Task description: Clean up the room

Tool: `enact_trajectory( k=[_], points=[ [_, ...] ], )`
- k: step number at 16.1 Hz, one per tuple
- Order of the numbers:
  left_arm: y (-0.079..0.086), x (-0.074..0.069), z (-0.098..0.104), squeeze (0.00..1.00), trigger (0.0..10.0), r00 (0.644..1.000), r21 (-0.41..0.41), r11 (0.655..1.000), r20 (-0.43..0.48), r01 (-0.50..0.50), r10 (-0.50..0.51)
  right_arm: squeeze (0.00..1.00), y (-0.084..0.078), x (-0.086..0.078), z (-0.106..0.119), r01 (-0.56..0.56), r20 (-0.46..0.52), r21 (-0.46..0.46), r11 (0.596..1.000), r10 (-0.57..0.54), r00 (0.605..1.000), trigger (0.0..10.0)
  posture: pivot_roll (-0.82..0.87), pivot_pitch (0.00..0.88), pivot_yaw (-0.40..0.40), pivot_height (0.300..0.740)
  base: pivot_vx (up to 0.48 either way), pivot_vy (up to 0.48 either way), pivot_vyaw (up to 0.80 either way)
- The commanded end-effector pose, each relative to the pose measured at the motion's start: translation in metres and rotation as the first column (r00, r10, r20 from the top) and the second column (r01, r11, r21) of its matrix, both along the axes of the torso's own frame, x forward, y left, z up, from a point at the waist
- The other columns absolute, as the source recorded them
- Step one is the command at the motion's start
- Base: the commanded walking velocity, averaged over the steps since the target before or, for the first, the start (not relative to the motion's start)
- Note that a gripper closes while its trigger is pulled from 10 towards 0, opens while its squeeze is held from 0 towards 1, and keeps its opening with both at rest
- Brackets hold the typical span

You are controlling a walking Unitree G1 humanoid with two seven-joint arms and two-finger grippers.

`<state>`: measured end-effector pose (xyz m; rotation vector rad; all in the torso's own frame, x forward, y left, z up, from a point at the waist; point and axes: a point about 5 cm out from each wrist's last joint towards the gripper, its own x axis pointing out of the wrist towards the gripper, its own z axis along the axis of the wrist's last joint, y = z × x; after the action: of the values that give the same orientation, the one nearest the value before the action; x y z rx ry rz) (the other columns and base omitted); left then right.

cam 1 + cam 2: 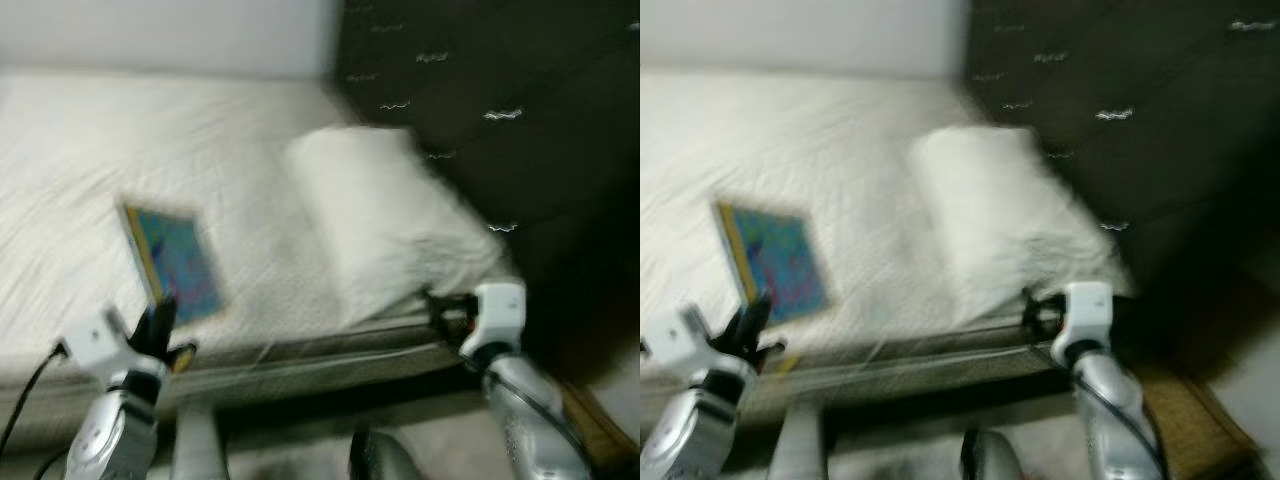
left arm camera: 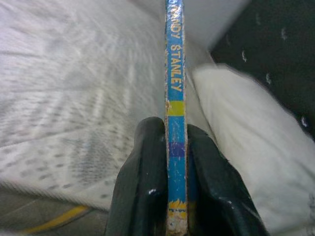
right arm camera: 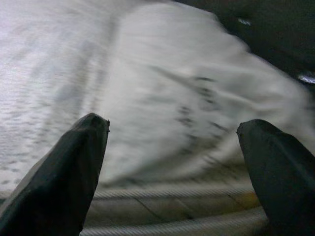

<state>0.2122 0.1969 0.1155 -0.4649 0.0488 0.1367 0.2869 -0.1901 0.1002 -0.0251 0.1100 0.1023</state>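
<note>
A white bed (image 1: 90, 150) bears a white pillow (image 1: 385, 215) beside its dark headboard (image 1: 500, 90).

Room light dim and soft, no hard shadows. Both eye views smeared by motion blur: book (image 1: 172, 262) edges doubled, pillow (image 1: 385, 222) outline fuzzy. White bedsheet (image 1: 120, 150) is brightest area, slightly washed out near top. Dark headboard (image 1: 500, 110) almost black, only small glints on studs, stretched to streaks. Left wrist view sharper: spine lettering of book readable, black fingers (image 2: 142, 187) with small highlights. Right wrist view blurred, bed edge (image 3: 172, 211) in shade, fingers (image 3: 69, 172) fairly sharp.
</note>
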Motion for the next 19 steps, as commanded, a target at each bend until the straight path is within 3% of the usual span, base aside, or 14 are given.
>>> enact_trajectory(
  k=[1, 9, 19],
  points=[
    [0.002, -0.001, -0.002, 0.00, 10.0, 1.000, 0.018, 1.000, -0.014, -0.008, 0.008, 0.00, 0.001, -0.003, -0.006, -0.006, -0.024, 0.002, 1.000, 0.007, 1.000, 10.0, 0.03, 0.074, -0.091, 0.590, 0.000, 0.000, 0.00],
    [-0.001, -0.002, 0.002, 0.00, 10.0, 1.000, 0.012, 1.000, 0.019, -0.015, 0.015, 0.00, 0.007, 0.001, -0.004, -0.077, -0.026, -0.009, 0.997, 0.076, 0.997, 10.0, 0.02, 0.119, -0.110, 0.590, 0.000, 0.000, 0.00],
    [-0.009, 0.000, 0.007, 0.00, 10.0, 0.999, -0.019, 1.000, 0.053, -0.007, 0.008, 0.00, 0.009, 0.002, 0.001, -0.121, -0.020, -0.026, 0.992, 0.120, 0.993, 10.0, 0.01, 0.140, -0.128, 0.590, 0.346, 0.000, 0.00]
  ],
)
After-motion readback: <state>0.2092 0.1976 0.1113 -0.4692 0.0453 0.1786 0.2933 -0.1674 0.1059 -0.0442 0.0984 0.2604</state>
